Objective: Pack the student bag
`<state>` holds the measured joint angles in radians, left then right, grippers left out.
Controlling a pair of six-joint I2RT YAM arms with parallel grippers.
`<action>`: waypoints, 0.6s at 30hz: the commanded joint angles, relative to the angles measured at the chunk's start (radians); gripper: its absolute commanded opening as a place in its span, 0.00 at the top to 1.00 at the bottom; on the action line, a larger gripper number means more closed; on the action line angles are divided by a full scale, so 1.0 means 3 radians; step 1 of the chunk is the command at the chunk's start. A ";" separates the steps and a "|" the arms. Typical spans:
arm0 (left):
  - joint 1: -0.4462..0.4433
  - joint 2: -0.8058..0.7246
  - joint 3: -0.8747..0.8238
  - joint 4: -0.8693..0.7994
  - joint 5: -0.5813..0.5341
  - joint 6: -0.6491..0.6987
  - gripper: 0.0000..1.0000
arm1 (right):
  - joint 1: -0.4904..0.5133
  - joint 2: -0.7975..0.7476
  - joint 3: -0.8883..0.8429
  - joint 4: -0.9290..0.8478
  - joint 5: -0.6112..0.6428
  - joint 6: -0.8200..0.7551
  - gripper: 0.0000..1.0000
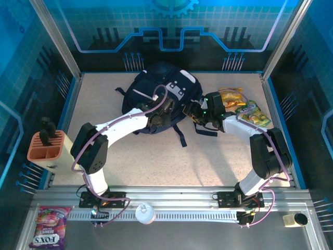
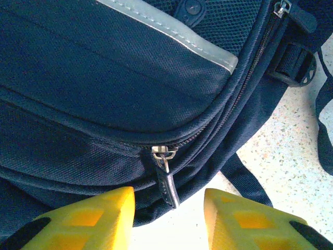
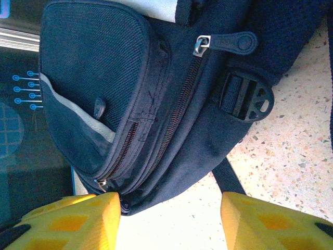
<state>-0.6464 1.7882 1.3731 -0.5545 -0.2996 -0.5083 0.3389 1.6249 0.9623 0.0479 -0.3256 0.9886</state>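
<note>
**Bag shut, packing barely begun**

- Bench [image 1: 156,161]: pale and speckled. It carries everything noted here.
- Student bag [image 1: 151,91]: lies flat toward the far middle of the bench, front pockets up, straps trailing off its near side. Every zip the wrist views show looks shut.
- Left jaws: at the bag's near edge, moderately parted and gripping nothing. A pocket's zip pull [image 2: 167,182] hangs in the gap between the yellow fingers and looks untouched.
- Right jaws: at the bag's near-right corner, parted a little wider and empty, facing the corner below the black buckle [image 3: 244,99].
- Orange holder [image 1: 48,147]: well left of the bag.
- Snack packets [image 1: 243,107]: yellow, lying loose just right of the bag.

Judgement: this is an early stage and no contents are loaded yet. What remains is to catch the pull, draw a zip open, put the loose items in, and close the bag.
</note>
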 commanded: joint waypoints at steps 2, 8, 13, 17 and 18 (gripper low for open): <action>-0.0027 0.0144 0.0229 -0.0140 -0.0119 0.0111 0.60 | -0.0038 0.0118 0.0057 0.0139 -0.0085 0.0064 0.47; -0.0029 0.0287 0.0312 -0.0220 -0.0199 0.0127 0.72 | -0.0031 0.0167 0.0075 0.0188 -0.0105 0.0127 0.48; -0.0029 0.0368 0.0342 -0.0309 -0.0257 0.0113 0.74 | -0.0027 0.0171 0.0075 0.0214 -0.0102 0.0164 0.48; -0.0026 0.0385 0.0311 -0.0307 -0.0297 0.0106 0.90 | -0.0020 0.0183 0.0086 0.0217 -0.0113 0.0187 0.48; -0.0027 0.0373 0.0309 -0.0291 -0.0286 0.0118 0.95 | -0.0015 0.0185 0.0093 0.0207 -0.0123 0.0199 0.49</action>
<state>-0.6464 1.8957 1.4456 -0.6083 -0.3614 -0.4862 0.3389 1.6699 0.9630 0.0917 -0.3466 1.0321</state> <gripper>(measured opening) 0.078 0.515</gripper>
